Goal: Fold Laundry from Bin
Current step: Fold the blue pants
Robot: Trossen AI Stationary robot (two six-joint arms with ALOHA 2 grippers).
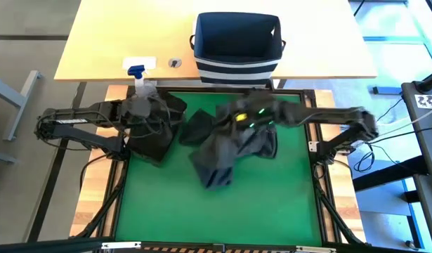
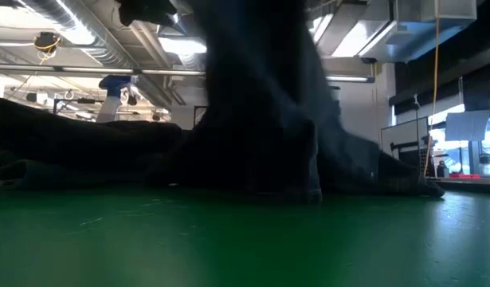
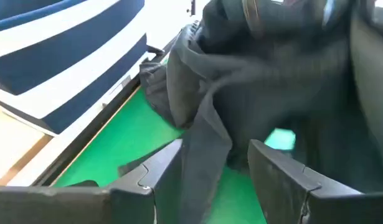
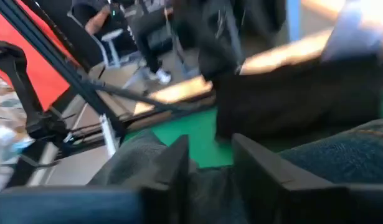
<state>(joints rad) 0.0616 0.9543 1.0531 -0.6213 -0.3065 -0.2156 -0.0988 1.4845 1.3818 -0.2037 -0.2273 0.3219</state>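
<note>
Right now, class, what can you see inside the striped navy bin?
In the high view the bin shows only its dark navy inner walls and floor; no garment is visible inside. The near wall hides a strip of its floor.

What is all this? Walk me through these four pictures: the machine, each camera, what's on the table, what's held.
It is a robot with two dark arms at a green-topped table. One picture looks straight down, one looks level across the table top, and two come from cameras on the wrists. A crumpled grey cloth garment hangs mid-table under the right arm. A darker garment sits under the left arm. Behind stand a navy fabric bin with white stripes and a clear spray bottle with a blue nozzle. Both arms' jaws stand apart, right at the cloth; no firm grip shows.
</note>
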